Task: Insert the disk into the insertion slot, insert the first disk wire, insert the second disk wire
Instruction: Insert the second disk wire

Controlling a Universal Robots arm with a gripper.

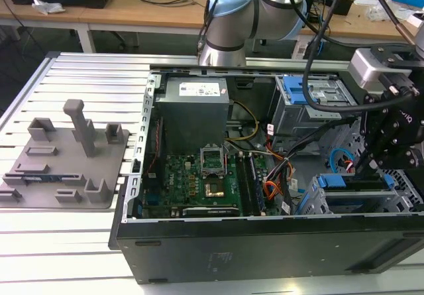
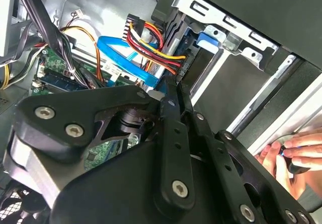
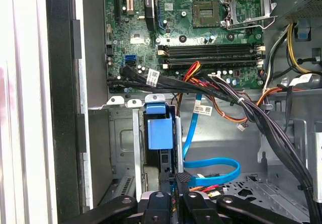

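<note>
Black gripper [image 3: 172, 193] closed on one power plug [image 3: 183, 177], one disk [image 3: 160, 133] seated in one insertion slot [image 3: 136, 153]

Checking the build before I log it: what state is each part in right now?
Case: side open.
Disk: seated in the slot.
CPU socket: cover up, no chip.
Memory slots: empty.
Power plug: at the disk's rear, seemingly plugged in.
Blue cable: looped, one end by the gripper.
Gripper: shut, at the disk's rear.
</note>
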